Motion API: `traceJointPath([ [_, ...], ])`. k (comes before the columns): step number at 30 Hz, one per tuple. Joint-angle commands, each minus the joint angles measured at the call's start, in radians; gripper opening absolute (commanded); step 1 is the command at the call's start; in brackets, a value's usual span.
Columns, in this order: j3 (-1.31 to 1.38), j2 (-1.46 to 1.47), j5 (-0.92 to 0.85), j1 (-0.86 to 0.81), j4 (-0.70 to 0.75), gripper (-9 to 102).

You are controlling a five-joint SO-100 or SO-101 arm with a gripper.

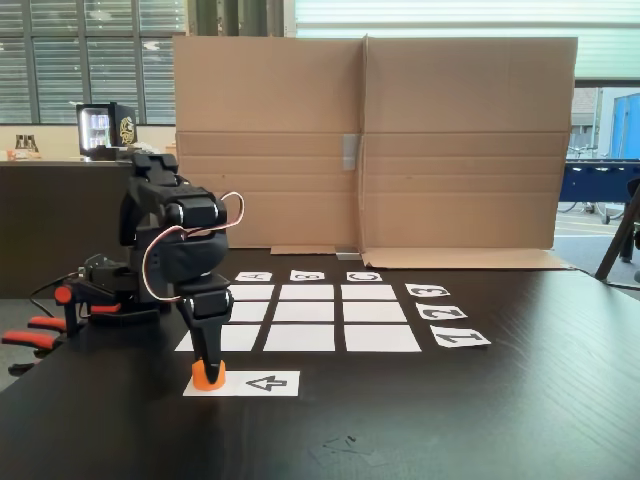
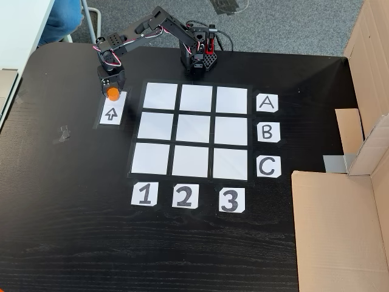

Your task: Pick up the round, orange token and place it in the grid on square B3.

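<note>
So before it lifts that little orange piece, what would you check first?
1. End effector down over the token: ok.
2. Fingers actually gripping the token: cannot tell; the black housing hides the contact in both fixed views.
3. Token on the arrow strip, outside the grid: ok.
4. Square B3 blank and free, in line with card B and card 3: ok.
5. Other squares along the way bare: ok.
</note>
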State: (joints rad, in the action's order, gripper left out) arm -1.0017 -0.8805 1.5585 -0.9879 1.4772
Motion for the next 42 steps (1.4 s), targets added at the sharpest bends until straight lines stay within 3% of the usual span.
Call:
traceJointPath([
  [1,0.043,-0.04,-0.049,-0.025,-0.012,-1],
  [11,-0.058,-0.403,-0.233,-0.035,-0.009,-1],
  [19,-0.282,-0.715,-0.322,0.092,0.005,-1],
  [32,-0.469,-0.989,-0.339,0.385,0.06,-1],
  [42,-0.555,-1.172,-0.311,0.764,0.086,-1],
])
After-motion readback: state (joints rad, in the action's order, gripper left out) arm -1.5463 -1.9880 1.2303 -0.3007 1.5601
